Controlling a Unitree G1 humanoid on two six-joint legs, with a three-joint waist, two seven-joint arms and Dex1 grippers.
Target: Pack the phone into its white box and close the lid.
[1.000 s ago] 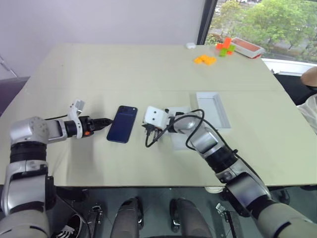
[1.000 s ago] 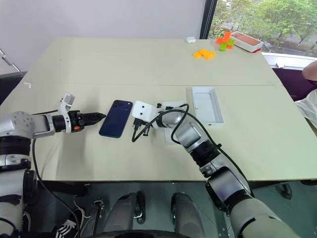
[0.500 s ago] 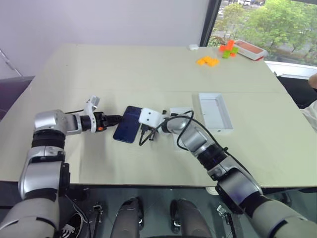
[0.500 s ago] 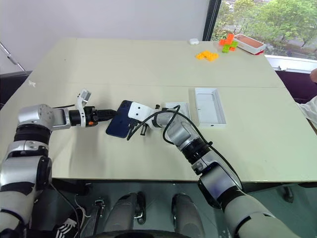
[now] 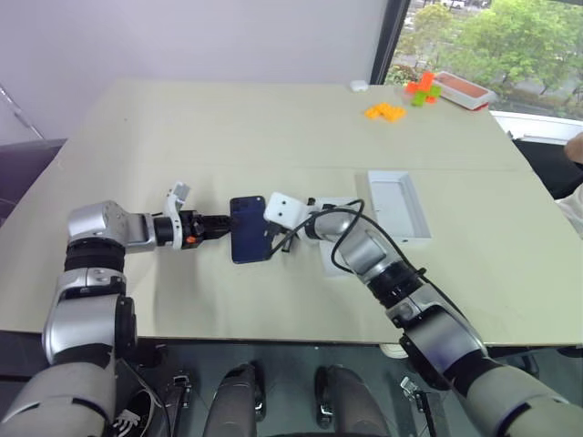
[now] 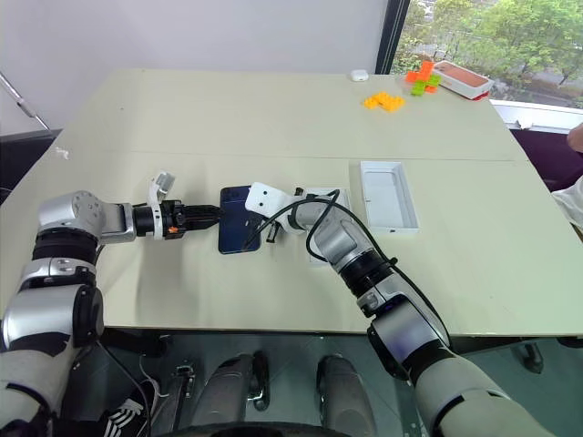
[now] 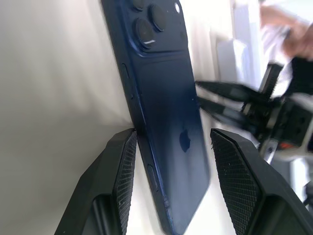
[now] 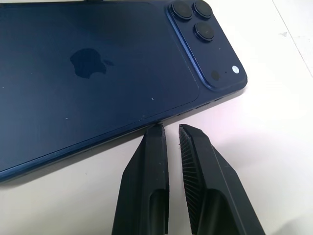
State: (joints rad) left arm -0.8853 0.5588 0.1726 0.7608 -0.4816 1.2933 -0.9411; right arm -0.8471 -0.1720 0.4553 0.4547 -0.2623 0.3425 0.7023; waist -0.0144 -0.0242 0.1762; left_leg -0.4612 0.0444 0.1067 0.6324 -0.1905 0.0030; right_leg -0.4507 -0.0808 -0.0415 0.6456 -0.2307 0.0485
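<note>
Phone [image 5: 249,240] lies back-up on the pale table [image 5: 273,127], its camera lenses toward the far end, and serves as the landmark for everything else. To its left, the left gripper [image 5: 219,227] reaches in level along the tabletop; in the left wrist view its two fingers [image 7: 120,171] stand apart, one on each side of the phone's long left edge, with the tips at that edge but not clamped on it. To the phone's right, the right gripper [image 6: 264,234] comes in from the opposite side; the right wrist view shows its fingers [image 8: 154,147] drawn nearly together, tips touching the phone's right long edge, holding nothing. Just right of the phone, behind the right wrist, a thin white piece [image 5: 330,206] lies flat, partly hidden by the arm and its cable. Farther right of the phone sits the white box [image 5: 397,204], open side up and well apart from the phone. Far beyond and to the right, near the table's far corner, lie orange blocks [image 5: 380,111], a red tray [image 5: 464,89] and a small white case [image 5: 359,86].
</note>
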